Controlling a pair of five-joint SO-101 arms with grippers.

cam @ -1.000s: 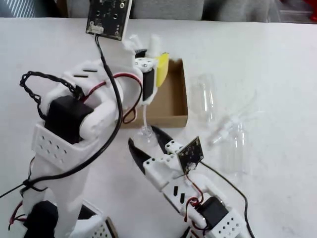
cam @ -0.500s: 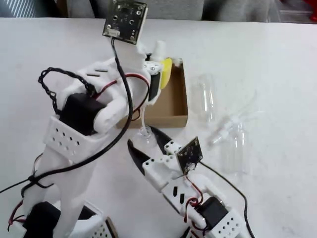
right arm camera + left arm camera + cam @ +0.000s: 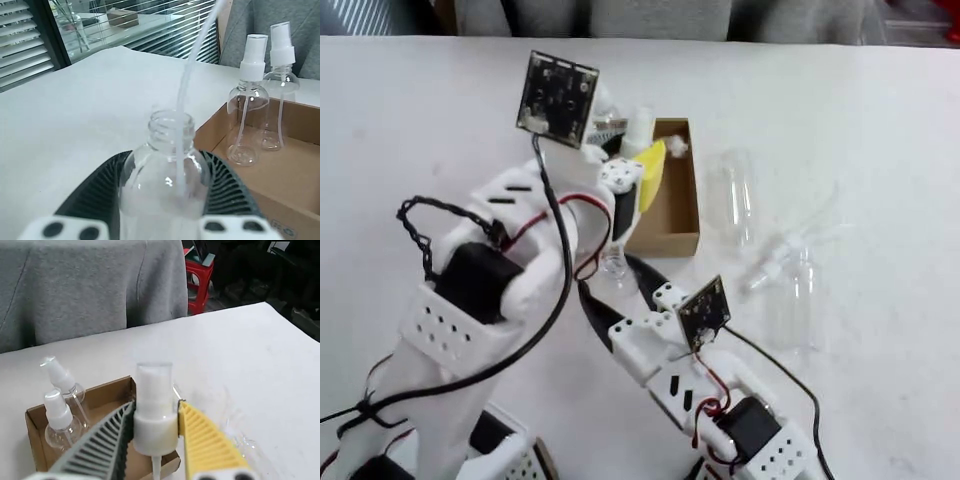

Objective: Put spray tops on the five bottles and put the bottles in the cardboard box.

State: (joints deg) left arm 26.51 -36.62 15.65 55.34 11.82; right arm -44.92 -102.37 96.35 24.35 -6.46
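Left end effector (image 3: 156,408) grips spray top (image 3: 155,390), right end effector (image 3: 165,160) clamps bottle (image 3: 167,127) beside cardboard box (image 3: 665,242).

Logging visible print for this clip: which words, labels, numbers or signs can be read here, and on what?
No text can be read.
cardboard box: small dark marks low on its outer wall, too blurred to read.
circuit board: any lettering is too small to read.
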